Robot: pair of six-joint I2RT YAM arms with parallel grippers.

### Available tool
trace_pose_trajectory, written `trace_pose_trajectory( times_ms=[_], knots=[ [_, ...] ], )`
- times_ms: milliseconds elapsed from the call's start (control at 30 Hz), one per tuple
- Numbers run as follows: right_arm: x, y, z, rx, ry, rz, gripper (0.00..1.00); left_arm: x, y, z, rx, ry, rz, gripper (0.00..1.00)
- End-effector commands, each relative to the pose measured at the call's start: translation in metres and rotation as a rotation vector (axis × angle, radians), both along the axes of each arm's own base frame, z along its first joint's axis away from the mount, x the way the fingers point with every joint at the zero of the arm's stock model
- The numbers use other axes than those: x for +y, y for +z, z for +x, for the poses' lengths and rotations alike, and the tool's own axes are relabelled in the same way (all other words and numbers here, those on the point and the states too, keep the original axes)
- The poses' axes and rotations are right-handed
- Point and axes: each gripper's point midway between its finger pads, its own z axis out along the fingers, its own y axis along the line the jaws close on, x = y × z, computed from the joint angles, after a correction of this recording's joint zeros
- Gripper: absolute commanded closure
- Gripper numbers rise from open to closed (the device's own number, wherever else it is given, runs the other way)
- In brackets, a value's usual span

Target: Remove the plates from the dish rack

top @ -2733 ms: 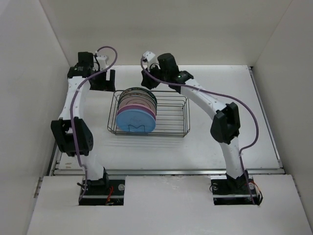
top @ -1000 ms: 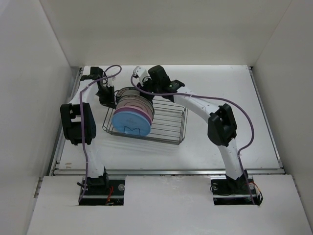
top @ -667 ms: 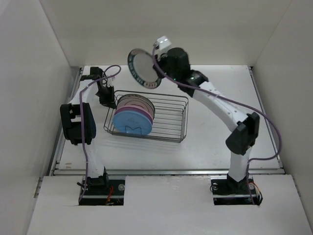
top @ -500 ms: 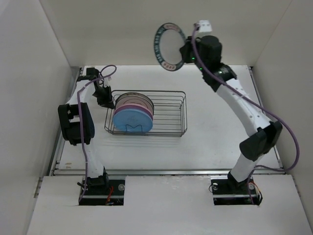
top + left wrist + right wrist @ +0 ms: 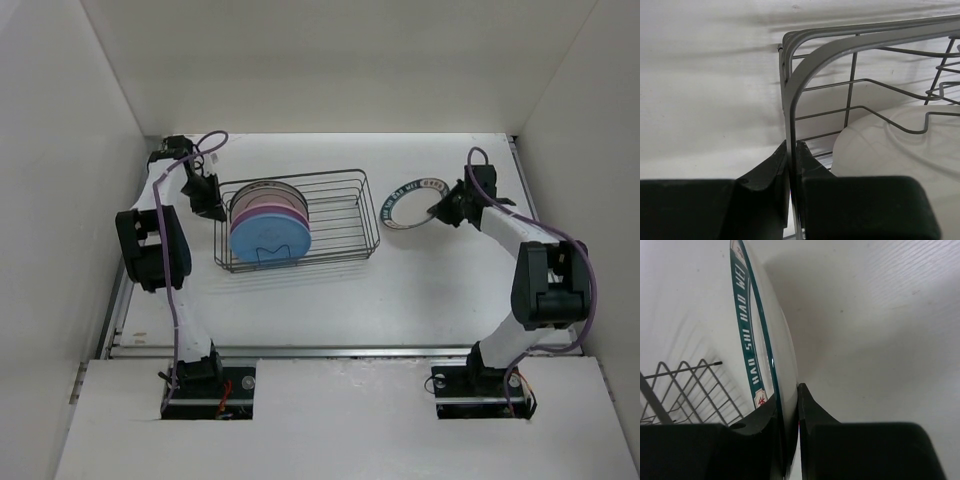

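The dish rack (image 5: 340, 212), a dark wire basket, sits left of the table's middle. Upright plates stand in its left end, a blue one (image 5: 268, 238) in front and a pink one (image 5: 266, 208) behind it. My left gripper (image 5: 212, 204) is shut on the rack's left corner wire (image 5: 789, 105); the wire runs straight between the pads (image 5: 775, 160), and a pale plate (image 5: 880, 150) shows just inside. My right gripper (image 5: 441, 209) is shut on the edge of a white plate with a dark lettered rim (image 5: 408, 204), held low over the table right of the rack. The right wrist view shows that rim (image 5: 747, 325) pinched between the jaws of that gripper (image 5: 788, 402).
White walls close in the table at the back and on both sides. A raised ledge runs along the near edge by the arm bases. The rack's right end (image 5: 685, 385) lies close to the held plate.
My right arm lifted the dark-rimmed plate out of the rack, swung it high over the back, then brought it down to the right of the rack. My left gripper came down and closed on the rack, which shifted slightly.
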Motion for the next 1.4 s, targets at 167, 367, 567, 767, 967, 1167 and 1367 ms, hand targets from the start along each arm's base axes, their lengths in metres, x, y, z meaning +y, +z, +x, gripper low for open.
trace_pose_trajectory(
  times_ms=[167, 367, 567, 767, 967, 1167, 1367],
  knots=[
    [0.009, -0.023, 0.007, 0.039, -0.019, 0.138, 0.88, -0.015, 0.016, 0.022, -0.011, -0.089, 0.012, 1.00],
    [-0.011, -0.038, -0.002, 0.092, -0.064, 0.020, 0.45, -0.018, 0.015, 0.023, -0.016, -0.076, 0.017, 1.00],
    [0.002, 0.038, 0.015, -0.058, 0.124, -0.254, 0.36, -0.016, 0.017, 0.023, -0.017, -0.082, 0.029, 0.96],
    [0.092, 0.145, 0.016, -0.342, 0.324, -0.600, 0.07, -0.016, 0.024, 0.030, -0.048, -0.097, 0.075, 0.89],
    [0.193, 0.174, 0.002, -0.513, 0.571, -0.647, 0.00, -0.014, 0.027, 0.028, -0.050, -0.103, 0.087, 0.88],
    [0.261, 0.192, -0.022, -0.696, 0.937, -0.512, 0.07, -0.012, 0.034, 0.028, -0.070, -0.109, 0.101, 0.87],
    [0.349, 0.159, -0.093, -0.719, 1.439, -0.377, 0.41, -0.012, 0.034, 0.028, -0.070, -0.109, 0.101, 0.87]
  ],
)
